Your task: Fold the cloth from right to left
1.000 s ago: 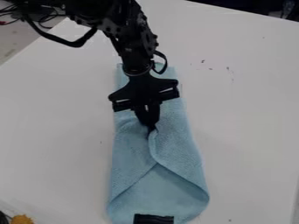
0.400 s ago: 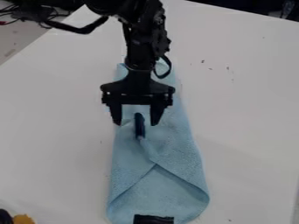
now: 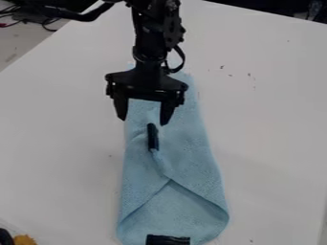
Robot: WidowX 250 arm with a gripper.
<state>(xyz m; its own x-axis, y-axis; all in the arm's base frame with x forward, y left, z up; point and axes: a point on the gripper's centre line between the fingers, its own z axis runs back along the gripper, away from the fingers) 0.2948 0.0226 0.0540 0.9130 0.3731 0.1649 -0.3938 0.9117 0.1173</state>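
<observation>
My gripper point(image 3: 144, 120) stands open over the upper part of the light blue cloth point(image 3: 191, 158), its two fingers spread with nothing between them. The cloth lies as a long, narrow folded strip down the middle of the table. Its folded flaps meet near the centre and part below into an inverted V over a lower layer. A dark tag point(image 3: 152, 137) lies on the cloth just below the fingertips, and a black patch point(image 3: 168, 239) shows at the cloth's bottom end. The cloth's top end is partly hidden behind the gripper.
The white table point(image 3: 268, 129) extends on both sides of the cloth. A yellow object point(image 3: 24, 239) and a dark one point(image 3: 5, 236) sit at the bottom left corner. Cables point(image 3: 45, 21) lie beyond the table's edge at the upper left.
The gripper was closed at the cloth's middle fold; it has opened, let go of the cloth and moved up, toward the top of the view. The dark tag has come into sight.
</observation>
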